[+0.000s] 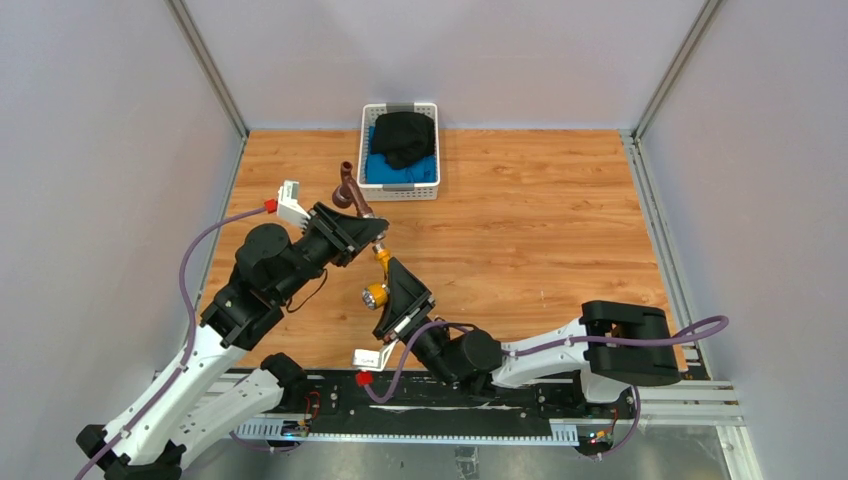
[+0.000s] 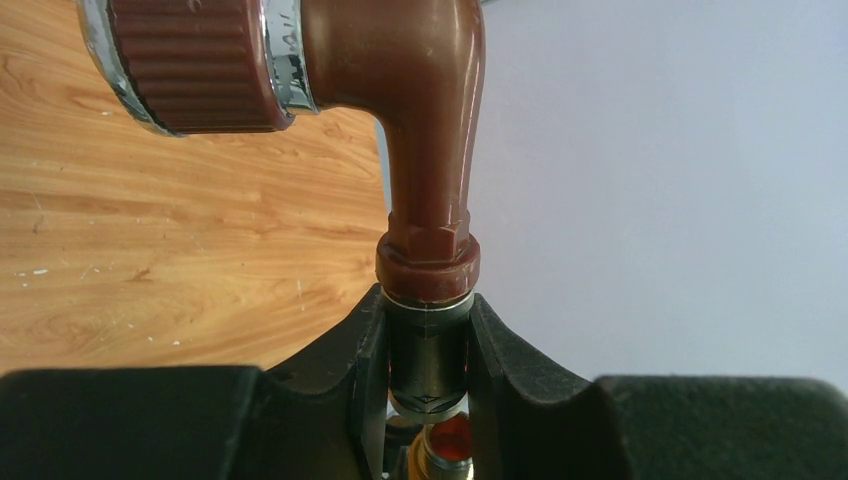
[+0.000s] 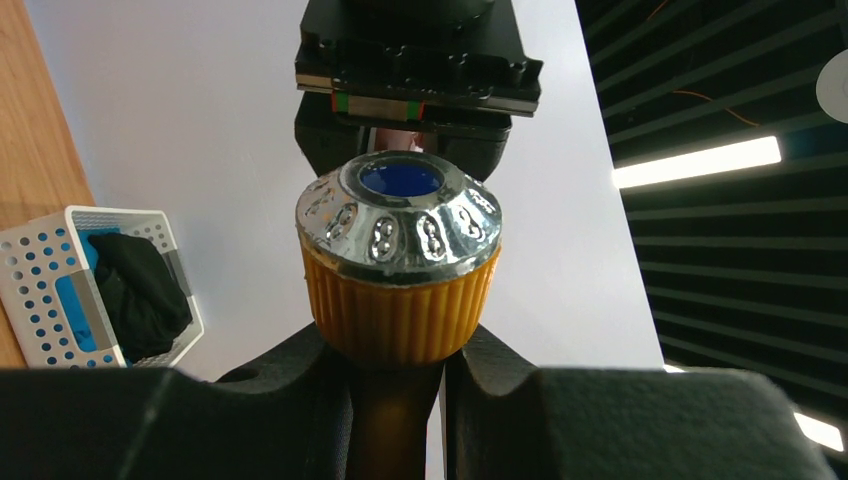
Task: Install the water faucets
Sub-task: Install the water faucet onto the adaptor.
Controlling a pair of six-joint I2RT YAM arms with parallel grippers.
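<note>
**Status: both faucets gripped and lifted; joint between them not yet seated.**

The left hand [image 2: 428,340] is closed tight on the grey threaded neck of the brown faucet [image 2: 430,150], holding it clear of the counter [image 1: 540,230] just in front of the white basket [image 1: 400,150]. The right hand [image 3: 398,385] is clamped on the stem of the yellow faucet [image 3: 400,265] directly under its ribbed knob, farther from the basket and roughly in line with the brown one. The two faucets' ends are close but still apart between the hands (a brass tip shows just below the brown faucet's neck in the left wrist view). Judgement: pick-up is complete, alignment is still under way; bringing the parts together appears to be the step in hand, with tightening left to do. The fingers hide the threads, but the ends are not yet engaged.
</note>
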